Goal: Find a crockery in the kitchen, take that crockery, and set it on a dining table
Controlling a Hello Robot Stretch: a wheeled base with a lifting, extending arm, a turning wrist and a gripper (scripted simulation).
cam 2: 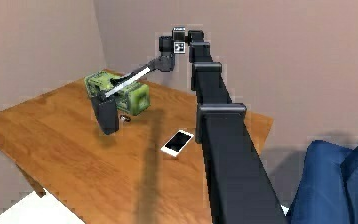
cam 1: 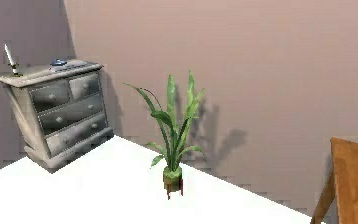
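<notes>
**Arm stretched over the table, green lump at the fingertips**

Here we are at the brown wooden table [cam 2: 57, 130], and the dark square-barred arm [cam 2: 222, 130] reaches far out across it. At its end the gripper [cam 2: 109, 94] points down toward the arm side view's left, its thin fingers running into a green blocky lump [cam 2: 135, 98] with a dark grey part under it. Is that the crockery? I judge it the likeliest candidate, though the shape is too rough to call a cup or a bowl. It sits at the fingers with tabletop right behind it, so I cannot tell whether the gripper holds anything, nor whether the lump rests on the wood or hangs just above it. The spot needs care: at the table's far corner, close to its edge, where a set-down thing could tip off. If this is the dining table, the job looks to be at its placing step. One thing to mind: a flat white phone [cam 2: 177, 143] lies on the wood just beside the arm, near the lump. A blue sofa [cam 2: 337, 185] stands off to the right. Ahead there is a grey wooden dresser [cam 1: 62, 105] against the wall, a potted plant with long green leaves [cam 1: 175, 130] on the white floor, and a brown wooden edge [cam 1: 352, 180] at the right, possibly this same table
</notes>
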